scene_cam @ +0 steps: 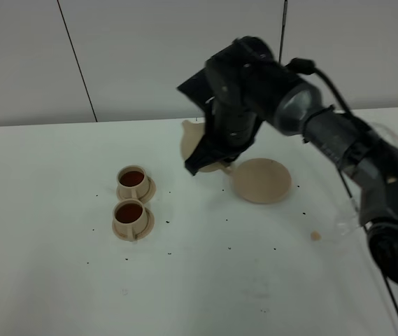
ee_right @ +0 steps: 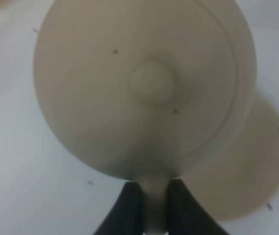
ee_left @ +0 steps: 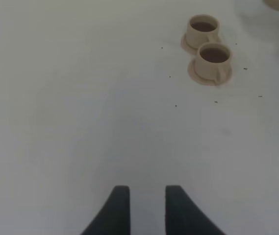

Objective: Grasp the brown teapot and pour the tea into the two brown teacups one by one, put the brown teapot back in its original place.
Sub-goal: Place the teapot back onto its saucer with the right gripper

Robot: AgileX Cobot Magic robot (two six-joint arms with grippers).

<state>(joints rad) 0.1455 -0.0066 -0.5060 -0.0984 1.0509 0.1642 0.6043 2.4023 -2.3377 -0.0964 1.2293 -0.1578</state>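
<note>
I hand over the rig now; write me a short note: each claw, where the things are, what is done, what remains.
Right claw: shut on the handle of the brown teapot, held in the air, left of and partly over its big saucer.
Left claw: open, empty, over bare table.
Both teacups stand on their small saucers and hold dark tea, so pouring looks done.
Left: set the teapot down on the big saucer and release.

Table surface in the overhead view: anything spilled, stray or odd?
Yes. Small dark specks are scattered over the white table, most between the two filled teacups and the empty saucer. A small tan crumb-like bit lies alone right of them. No puddle shows.
</note>
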